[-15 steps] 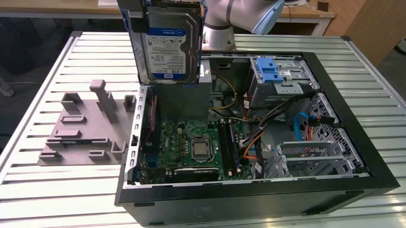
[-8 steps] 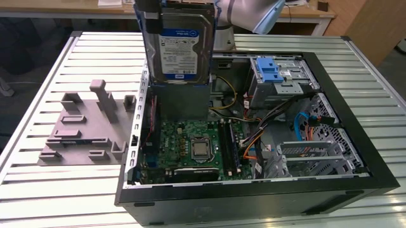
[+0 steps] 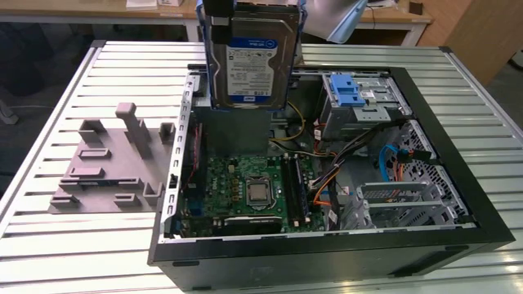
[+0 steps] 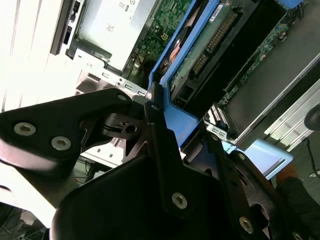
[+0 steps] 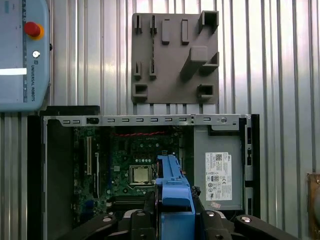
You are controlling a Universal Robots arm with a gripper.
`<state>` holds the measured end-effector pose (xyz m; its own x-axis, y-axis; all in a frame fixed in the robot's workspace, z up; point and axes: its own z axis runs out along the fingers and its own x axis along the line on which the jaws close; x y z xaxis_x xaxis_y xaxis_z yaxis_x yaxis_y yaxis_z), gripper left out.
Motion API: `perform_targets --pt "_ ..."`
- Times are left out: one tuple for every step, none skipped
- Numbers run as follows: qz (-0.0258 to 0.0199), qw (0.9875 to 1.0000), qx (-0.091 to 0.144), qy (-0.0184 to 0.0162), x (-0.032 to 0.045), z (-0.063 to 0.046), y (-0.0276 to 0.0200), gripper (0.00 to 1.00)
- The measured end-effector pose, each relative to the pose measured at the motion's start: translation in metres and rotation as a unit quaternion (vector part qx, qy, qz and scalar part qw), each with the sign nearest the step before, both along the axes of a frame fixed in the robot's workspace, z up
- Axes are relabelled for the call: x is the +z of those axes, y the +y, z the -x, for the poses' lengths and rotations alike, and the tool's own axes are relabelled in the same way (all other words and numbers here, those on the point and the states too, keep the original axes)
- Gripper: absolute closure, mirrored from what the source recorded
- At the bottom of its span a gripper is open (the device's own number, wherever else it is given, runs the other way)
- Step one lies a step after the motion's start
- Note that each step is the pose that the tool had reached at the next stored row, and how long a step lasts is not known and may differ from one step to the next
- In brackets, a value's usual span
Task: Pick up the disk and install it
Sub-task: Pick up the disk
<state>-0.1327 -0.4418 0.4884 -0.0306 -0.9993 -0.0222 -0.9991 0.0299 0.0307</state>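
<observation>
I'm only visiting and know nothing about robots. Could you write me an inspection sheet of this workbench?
Surface: ribbed metal table, carrying an open computer case and a grey fixture plate beside it.
Job's things: the disk hangs upright above the case, not yet seated.
Clutter: nothing seen.
Grippers: gripper shut on the disk's blue rails.
Cables: blue cable and black cables inside the case.
Surroundings: wooden desks behind; control pendant with a red button near the case.
</observation>
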Motion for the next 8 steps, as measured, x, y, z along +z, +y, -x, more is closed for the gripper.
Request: perform_targets --pt "0.0000 1.0000 0.000 0.0000 -0.0001 -0.0018 0.0000 0.64" --pt "0.0000 1.0000 0.000 0.0000 -0.0002 -0.0030 0.0000 0.64" --pt "-0.0001 1.0000 0.000 -0.0001 -0.0003 -0.0040 0.0000 0.64" --pt "-0.0001 1.0000 0.000 -0.0001 -0.0003 -0.0049 0.0000 0.64" --pt "-0.0001 1.0000 0.000 -0.0001 -0.0004 -0.0056 0.0000 0.64" --pt "-0.0001 1.0000 0.000 -0.0001 -0.0004 -0.0063 0.0000 0.64" --pt "-0.0001 1.0000 0.000 -0.0001 -0.0005 -0.0072 0.0000 0.64" --pt "-0.0001 1.0000 0.000 0.0000 -0.0006 -0.0080 0.0000 0.64"
